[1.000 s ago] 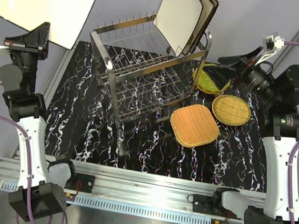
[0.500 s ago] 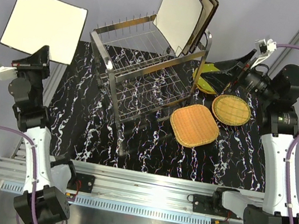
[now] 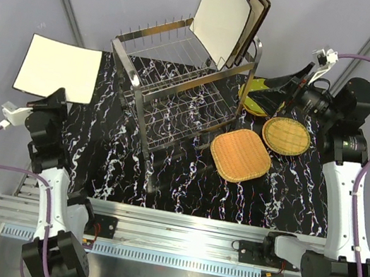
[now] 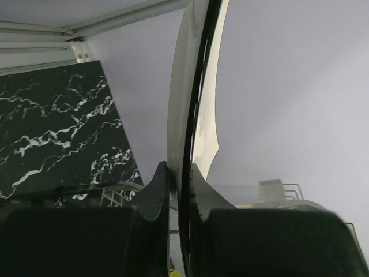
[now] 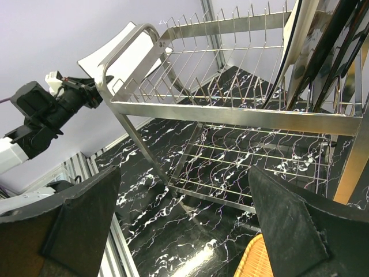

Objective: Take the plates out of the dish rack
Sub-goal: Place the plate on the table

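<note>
Surface: black marbled mat filling mid-frame in the top view.
Rack: chrome, two tiers, upper centre of the surface, set at a slant.
Racked plates: a cream square one in front and darker ones behind. They stand on edge at the rack's upper-right end, long axis upright and leaning.
Held plate: cream square, at the left of the frame, overhanging the surface's left edge.
Unloaded plates: two wicker ones and a green one, lying right of the rack.
Left claw: pinched onto the held plate's lower rim, one finger on each face.
Right claw: spread wide with nothing in it, just right of the rack.
Next move: the racked plates lie up and right of the right claw in its view. That arm is much the nearer.
</note>
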